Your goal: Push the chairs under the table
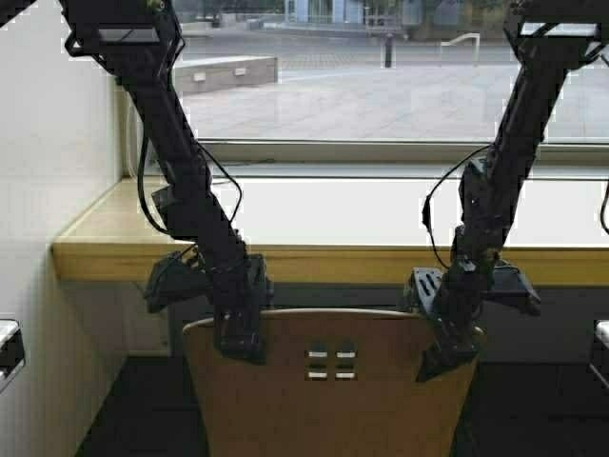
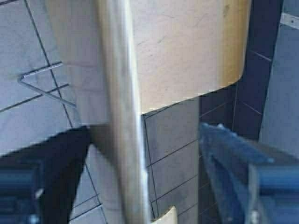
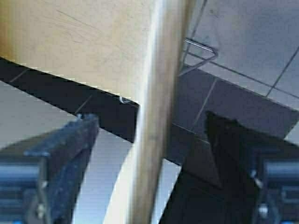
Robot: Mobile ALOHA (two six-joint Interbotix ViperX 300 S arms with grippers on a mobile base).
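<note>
High view shows one chair (image 1: 328, 381) right in front of the robot, near us, with its curved back facing the robot. The table (image 1: 285, 259) is just past it, a long wooden shelf under the window (image 1: 381, 86). The chair is not pushed under yet, as far as I can tell; its back is on the near side of the table's thick front edge.

Both arms reach down to the top of the chair back. The left gripper (image 1: 240, 341) sits over the left end of the top edge, and the right gripper (image 1: 449, 354) sits over the right end. In both wrist views the fingers stand wide apart with the thin wooden back between them. They straddle it, but I do not see them squeezing it.

The chair back is smooth, pale bent wood, thin and stiff, with four little square holes (image 1: 330, 362) in the middle. It has skinny shiny metal legs (image 2: 42, 88) on a tiled floor (image 2: 28, 116). I think it is light and will slide easily, but it could turn if one side is pushed harder. The top edge, one gripper at each end, looks like the best place to push.
</note>
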